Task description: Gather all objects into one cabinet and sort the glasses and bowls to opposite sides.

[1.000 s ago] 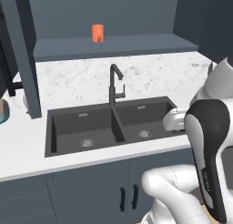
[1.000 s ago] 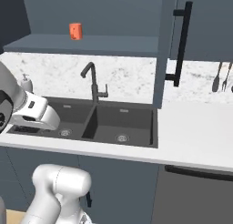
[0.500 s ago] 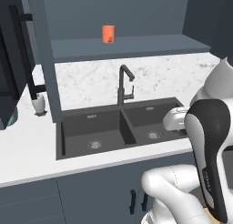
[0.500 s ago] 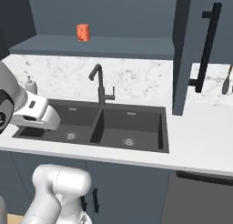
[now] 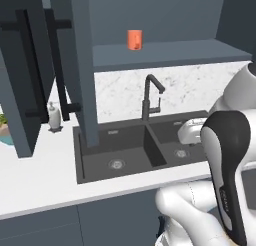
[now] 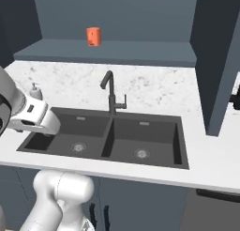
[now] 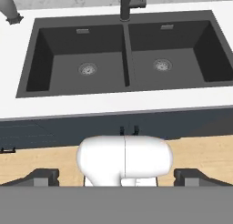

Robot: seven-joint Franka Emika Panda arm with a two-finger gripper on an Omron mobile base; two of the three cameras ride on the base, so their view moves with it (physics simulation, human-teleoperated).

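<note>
You see a dark double sink (image 5: pixel 135 150) | black tap (image 5: pixel 150 97) behind it | soap bottle (image 5: pixel 54 117) left | white counter (image 5: pixel 35 185).

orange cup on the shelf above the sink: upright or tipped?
Upright. The orange cup stands on its base on the shelf, sides vertical in both base views, above and behind the faucet.

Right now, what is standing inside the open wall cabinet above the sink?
One orange cup stands upright on the cabinet shelf, above the faucet. The open cabinet door covers the shelf's left end in the left base view, so anything there is hidden.
</note>
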